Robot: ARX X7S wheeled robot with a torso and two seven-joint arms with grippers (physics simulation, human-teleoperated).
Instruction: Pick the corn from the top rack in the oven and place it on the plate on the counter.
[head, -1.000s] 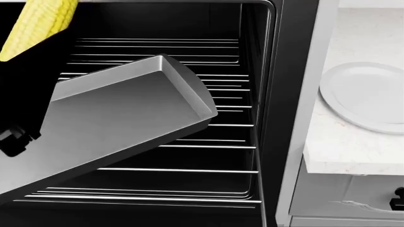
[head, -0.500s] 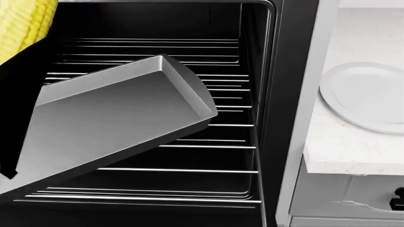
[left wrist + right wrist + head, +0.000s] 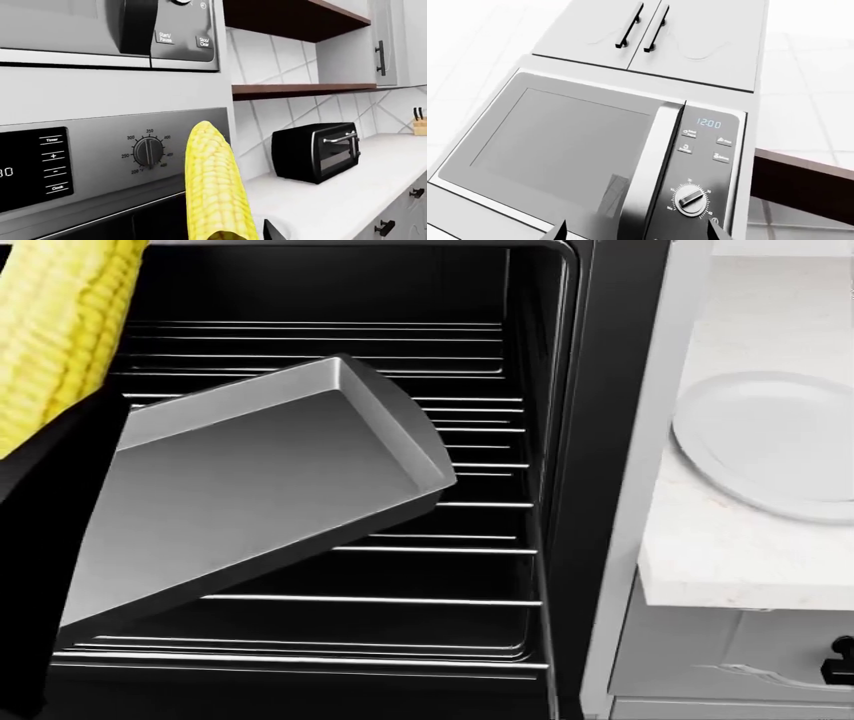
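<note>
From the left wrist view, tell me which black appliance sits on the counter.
The small black toaster oven, standing free on the white counter by the tiled wall; the oven is built into the cabinetry.

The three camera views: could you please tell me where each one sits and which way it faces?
Head view: from the robot's head, looking down into the open oven, with the tilted baking tray and, to the right, the plate on the counter; the dark left arm shows.
Left wrist view: beside the left hand, facing the oven's control panel and the toaster oven.
Right wrist view: looks at the microwave; only fingertips show.
Head and left wrist views share the corn.
</note>
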